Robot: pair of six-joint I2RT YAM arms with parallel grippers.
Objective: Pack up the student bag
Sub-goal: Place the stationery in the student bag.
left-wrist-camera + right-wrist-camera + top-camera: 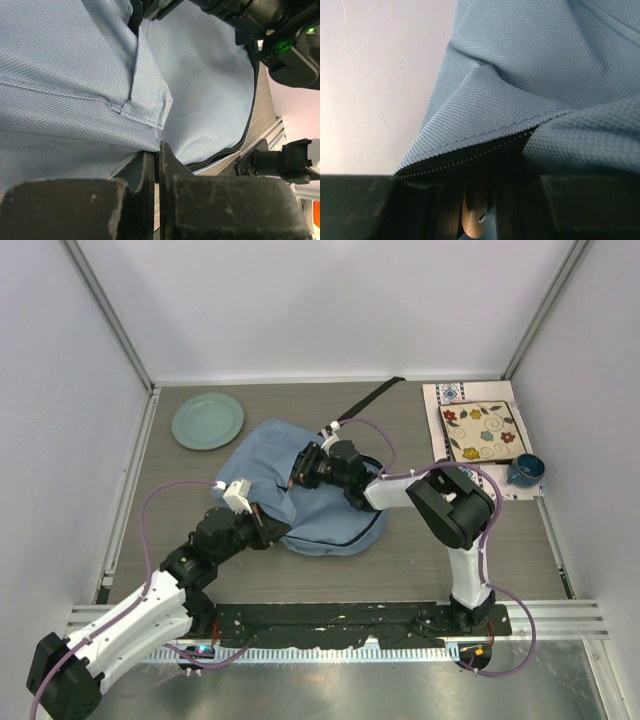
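My left gripper [156, 150] is closed at the near edge of the large light blue-grey fabric backpack [75, 75], which lies in the middle of the table [420, 550]. Right gripper [475, 200] straddles its metal zipper pull [474, 220]; I cannot tell its grip.

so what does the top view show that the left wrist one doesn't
Only top: the green plate, the floral tile, the blue mug and both arms whole. Only left wrist: a stitched flap on the fabric close up, with the left jaws pressed together below it. Both: the student bag, its dark zipper line and the right arm.
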